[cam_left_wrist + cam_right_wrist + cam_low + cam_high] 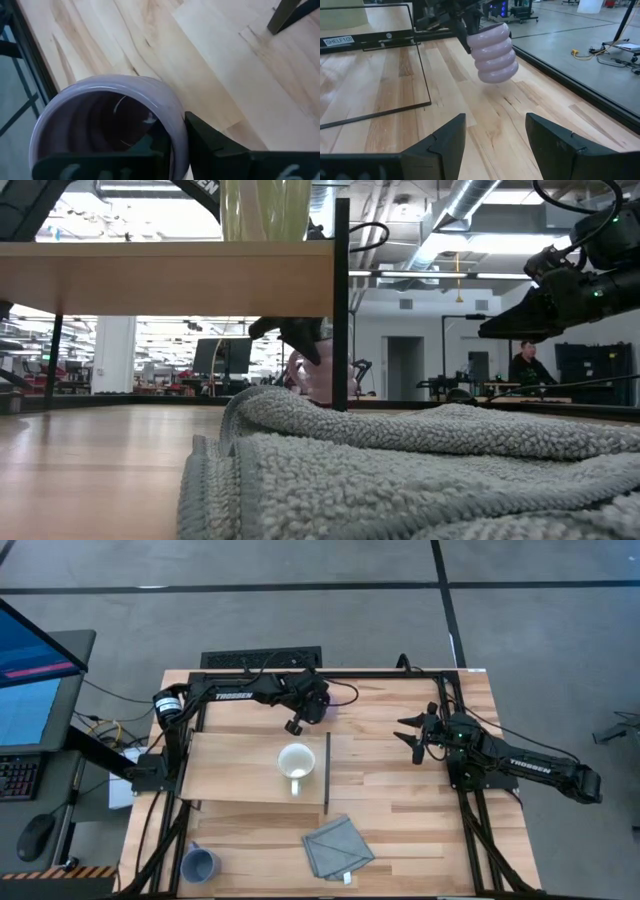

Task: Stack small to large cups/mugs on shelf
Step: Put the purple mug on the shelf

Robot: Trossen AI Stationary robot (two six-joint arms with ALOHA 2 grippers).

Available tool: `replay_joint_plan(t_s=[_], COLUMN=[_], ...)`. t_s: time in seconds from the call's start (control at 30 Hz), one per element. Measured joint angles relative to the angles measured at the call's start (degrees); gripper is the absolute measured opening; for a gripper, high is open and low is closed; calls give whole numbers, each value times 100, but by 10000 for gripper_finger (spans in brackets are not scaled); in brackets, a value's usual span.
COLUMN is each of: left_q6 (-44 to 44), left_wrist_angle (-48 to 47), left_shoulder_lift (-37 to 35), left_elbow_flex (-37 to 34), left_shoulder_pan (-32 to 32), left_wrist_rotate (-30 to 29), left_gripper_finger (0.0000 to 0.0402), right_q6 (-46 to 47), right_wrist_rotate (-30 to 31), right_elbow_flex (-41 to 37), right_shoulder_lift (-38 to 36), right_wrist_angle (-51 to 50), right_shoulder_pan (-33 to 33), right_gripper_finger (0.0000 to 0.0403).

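Left gripper sits at about 12 o'clock of the table, just past the far edge of the shelf, its fingers pinched on the rim of the purple mug. High view hides that mug under the wrist; the right wrist view shows it plainly, ribbed, tilted, lifted clear of the tabletop, and the left wrist view looks down into its mouth with one finger outside the wall. Low view shows much of it, pink, behind the shelf's dark upright panel. White mug stands upright on the shelf, close to the panel, handle toward 6 o'clock; low view shows only its base above the board. Blue-grey mug stands at 7 o'clock near the table's front left corner, seen from the high view alone. Grey cloth lies at 6 o'clock, just off the shelf's front corner, and fills the foreground of the low view. Right gripper hangs at 3 o'clock, fingers spread wide, nothing between them, pointing toward the shelf. A person shows far back in the room, low view only.
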Motion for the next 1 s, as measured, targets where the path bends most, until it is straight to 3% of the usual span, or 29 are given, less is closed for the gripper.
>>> replay_joint_plan(t_s=[0.5, 0.77, 1.0], left_q6=[-452, -1593, -1895], left_wrist_angle=[-29, -343, -771], left_shoulder_lift=[0, -6, -9], left_elbow_flex=[2, 423, 1037], left_shoulder_pan=[15, 273, 470], left_wrist_rotate=[-478, -56, 249], left_gripper_finger=[25, 25, 25], right_q6=[2, 2, 2], right_wrist_rotate=[2, 0, 0], right_elbow_flex=[0, 0, 0], right_shoulder_lift=[0, 0, 0], right_wrist_angle=[2, 24, 26], right_shoulder_pan=[0, 0, 0], right_gripper_finger=[230, 230, 230])
